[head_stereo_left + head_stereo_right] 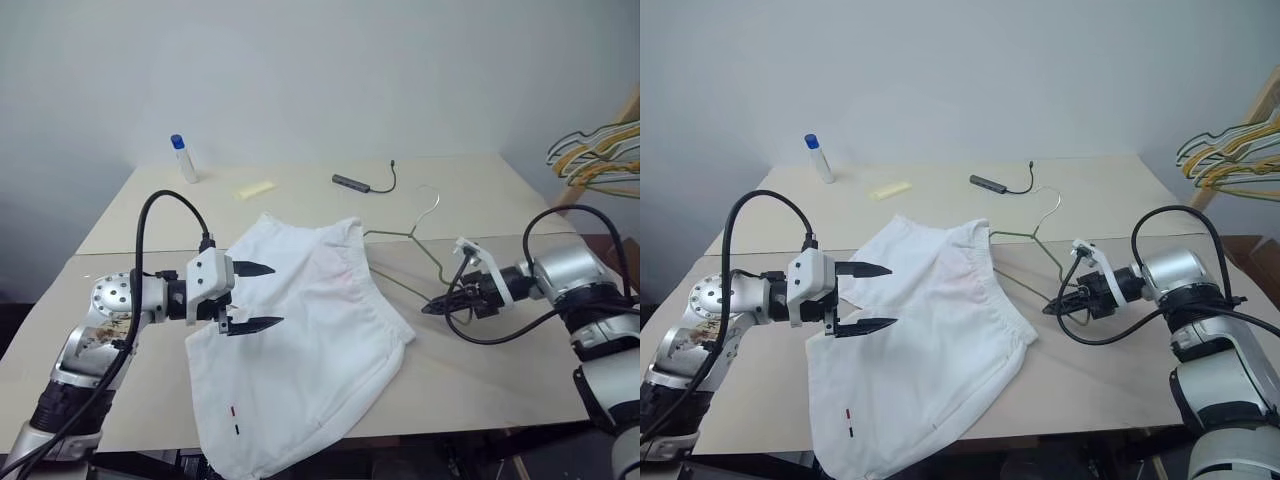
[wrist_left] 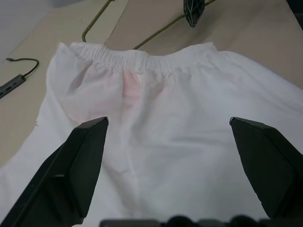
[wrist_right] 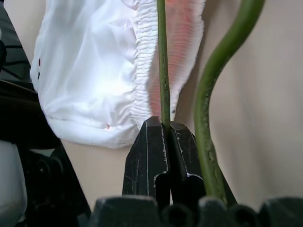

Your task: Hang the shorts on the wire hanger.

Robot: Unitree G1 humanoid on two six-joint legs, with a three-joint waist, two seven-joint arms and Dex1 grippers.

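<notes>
The right gripper (image 1: 432,307) pinches the wire hanger (image 1: 400,236); the thin wire could twist or slip against the shorts (image 1: 310,340). The left gripper (image 1: 265,297) hangs open, holding nothing.

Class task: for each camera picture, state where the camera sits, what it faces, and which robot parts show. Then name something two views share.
Head, left and right eye views: look down over the table; both arms, the open left claw above the shorts, the right claw.
Left wrist view: looks along its black fingers at the shorts' waistband.
Right wrist view: looks along its fingers, shut on the wire hanger.
Shared: both wrist views show shorts and hanger.
</notes>
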